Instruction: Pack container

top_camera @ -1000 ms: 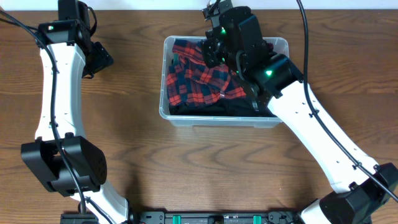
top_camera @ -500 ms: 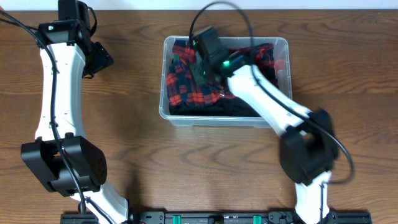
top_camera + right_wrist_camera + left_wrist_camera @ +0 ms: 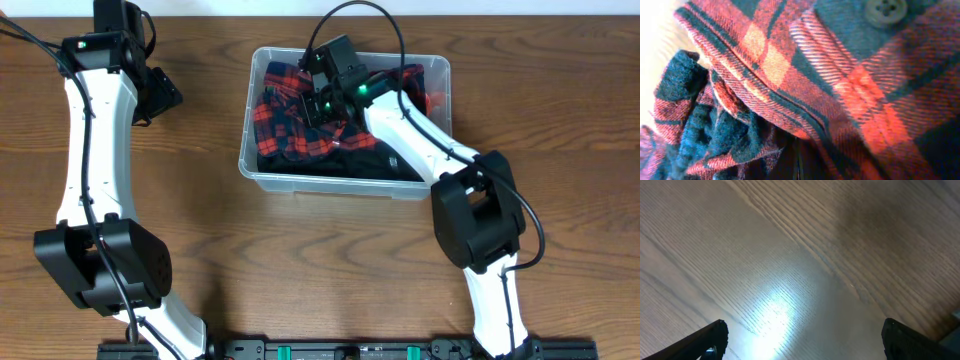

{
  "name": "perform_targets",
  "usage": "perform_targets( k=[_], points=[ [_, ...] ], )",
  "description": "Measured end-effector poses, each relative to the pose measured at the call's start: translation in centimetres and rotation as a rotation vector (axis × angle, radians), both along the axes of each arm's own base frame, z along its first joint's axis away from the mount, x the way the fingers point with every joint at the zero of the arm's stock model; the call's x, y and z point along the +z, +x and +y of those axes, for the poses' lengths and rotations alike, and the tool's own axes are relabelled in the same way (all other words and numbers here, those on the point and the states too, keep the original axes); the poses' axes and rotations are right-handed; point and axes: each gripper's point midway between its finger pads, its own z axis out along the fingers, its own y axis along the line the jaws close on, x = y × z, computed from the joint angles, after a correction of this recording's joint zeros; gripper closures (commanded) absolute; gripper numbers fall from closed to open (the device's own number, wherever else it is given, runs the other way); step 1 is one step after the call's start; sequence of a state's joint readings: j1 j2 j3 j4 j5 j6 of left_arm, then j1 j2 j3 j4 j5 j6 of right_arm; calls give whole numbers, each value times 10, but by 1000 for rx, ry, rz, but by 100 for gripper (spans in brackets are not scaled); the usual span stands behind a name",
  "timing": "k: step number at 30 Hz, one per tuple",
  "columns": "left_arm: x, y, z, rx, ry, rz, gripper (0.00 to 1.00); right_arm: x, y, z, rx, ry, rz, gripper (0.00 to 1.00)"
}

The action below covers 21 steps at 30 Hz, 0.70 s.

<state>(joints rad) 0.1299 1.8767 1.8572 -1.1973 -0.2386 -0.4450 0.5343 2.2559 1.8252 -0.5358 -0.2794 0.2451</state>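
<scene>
The container (image 3: 340, 188), a clear plastic bin, sits at the back middle of the table, full of a red and dark blue plaid shirt (image 3: 285, 130) over black cloth (image 3: 370, 165). My right gripper (image 3: 320, 100) is down inside it, shut, its tips pressed into the shirt. In the right wrist view the closed tips (image 3: 799, 162) are buried among plaid folds (image 3: 840, 85), with a grey button (image 3: 883, 10) above. My left gripper (image 3: 160, 97) hangs open over bare wood at the far left; its fingertips (image 3: 715, 332) stand wide apart with nothing between them.
The brown wooden table (image 3: 300, 260) runs round the bin on all sides. The white left arm (image 3: 90, 150) stretches along the left side. The right arm (image 3: 470, 220) rises just right of the bin's front corner.
The right arm has swung and folded in closer to the bin, its gripper coming down into the shirt. The container has slid left and slightly back. The left arm has not moved.
</scene>
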Motion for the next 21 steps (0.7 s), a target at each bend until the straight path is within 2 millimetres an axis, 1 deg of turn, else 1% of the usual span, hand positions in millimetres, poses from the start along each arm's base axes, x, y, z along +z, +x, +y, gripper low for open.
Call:
perform_targets(
  k=[5,10,12,14,17,19,21],
  points=[
    [0,0,0,0,0,0,2,6,-9,-6,-6,5,53,99],
    [0,0,0,0,0,0,2,25,-29,-30,-19,-45,82,99],
    [0,0,0,0,0,0,2,36,-32,-37,-15,-61,59,99],
    [0,0,0,0,0,0,2,53,-33,-43,-10,-69,19,98],
    [0,0,0,0,0,0,2,88,-34,-51,-6,-61,-53,97],
    [0,0,0,0,0,0,2,113,-40,-57,-9,-53,-92,96],
    [0,0,0,0,0,0,2,136,-47,-69,-23,-58,-117,95]
  ],
)
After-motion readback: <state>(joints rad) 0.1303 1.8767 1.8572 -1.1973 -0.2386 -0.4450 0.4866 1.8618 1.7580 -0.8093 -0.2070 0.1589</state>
